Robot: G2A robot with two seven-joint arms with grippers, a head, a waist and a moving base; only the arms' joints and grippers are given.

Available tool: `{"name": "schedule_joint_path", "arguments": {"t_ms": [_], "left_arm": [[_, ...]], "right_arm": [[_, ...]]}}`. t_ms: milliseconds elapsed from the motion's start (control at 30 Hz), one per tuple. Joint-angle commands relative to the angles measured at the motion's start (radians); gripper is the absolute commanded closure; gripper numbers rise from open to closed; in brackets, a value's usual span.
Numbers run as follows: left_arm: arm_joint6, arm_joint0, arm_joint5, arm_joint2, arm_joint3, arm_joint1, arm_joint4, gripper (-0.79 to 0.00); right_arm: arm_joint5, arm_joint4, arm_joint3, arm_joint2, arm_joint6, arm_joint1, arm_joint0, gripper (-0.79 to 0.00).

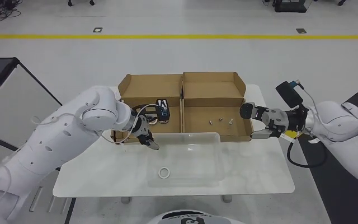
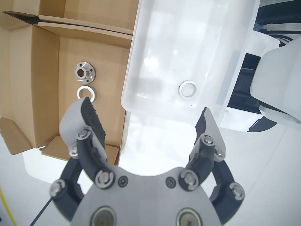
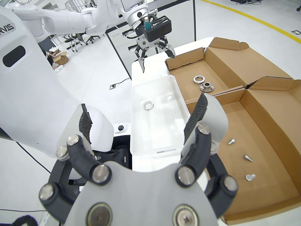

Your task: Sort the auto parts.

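Fingers [image 2: 93, 118] of left gripper [image 2: 145, 105] stood apart, empty, at the far-left corner of the clear bin [image 2: 134, 48]. Right gripper [image 3: 143, 101]: fingers likewise apart, empty, at the right wall of the right box [image 3: 258, 130].

Outstanding: one ring [image 2: 187, 89], which lay near-left in the bin.

Filed: flange [image 2: 84, 72] and second ring [image 2: 86, 93] in left box [image 2: 44, 55]; three bolts [image 3: 247, 158] in right box.

Step judged: fetching the last ring. The next move likely called for the left gripper to descend, pinch it and carry it to the left box.

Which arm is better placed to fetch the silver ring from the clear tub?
Left. Its open jaws hang at the clear plastic tub's corner, near the silver metal ring, beside the brown cardboard box holding a matching ring. The right arm's jaws are farther off.
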Motion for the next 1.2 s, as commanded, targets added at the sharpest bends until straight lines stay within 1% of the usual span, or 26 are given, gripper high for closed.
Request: {"name": "schedule_joint_path", "arguments": {"t_ms": [0, 133, 233, 400, 500, 633, 767, 1000, 1100, 1167], "left_arm": [[0.0, 0.0, 0.0, 0.0, 0.0, 0.0, 0.0, -0.785], [0.0, 0.0, 0.0, 0.0, 0.0, 0.0, 0.0, -0.785], [0.017, 0.017, 0.015, 0.007, -0.016, -0.001, 0.019, -0.785], [-0.01, 0.034, 0.02, 0.057, -0.088, -0.015, 0.036, -0.785], [-0.049, 0.03, 0.049, 0.098, -0.118, -0.03, 0.054, -0.785], [-0.106, 0.008, 0.118, 0.162, -0.125, -0.062, 0.077, -0.785], [-0.138, -0.025, 0.168, 0.22, -0.088, -0.103, 0.097, -0.785], [-0.169, -0.079, 0.169, 0.31, -0.035, -0.176, 0.105, -0.785], [-0.162, -0.098, 0.162, 0.348, -0.018, -0.2, 0.096, -0.785], [-0.138, -0.11, 0.138, 0.37, -0.015, -0.212, 0.079, -0.785]], "right_arm": [[0.0, -0.001, 0.0, 0.0, 0.0, -0.001, 0.0, -0.785], [0.0, -0.001, 0.0, 0.0, 0.0, -0.001, 0.0, -0.785], [0.0, -0.001, 0.0, 0.0, 0.0, -0.001, 0.0, -0.785], [0.0, -0.001, 0.0, 0.0, 0.0, -0.001, 0.0, -0.785], [0.0, -0.001, 0.0, 0.0, 0.0, -0.001, 0.0, -0.785], [0.0, -0.001, 0.0, 0.0, 0.0, -0.001, 0.0, -0.785], [0.0, -0.001, 0.0, 0.0, 0.0, -0.001, 0.0, -0.785], [0.0, -0.001, 0.0, 0.0, 0.0, -0.001, 0.0, -0.785], [0.0, -0.001, 0.0, 0.0, 0.0, -0.001, 0.0, -0.785], [0.0, -0.001, 0.0, 0.0, 0.0, -0.001, 0.0, -0.785]]}}
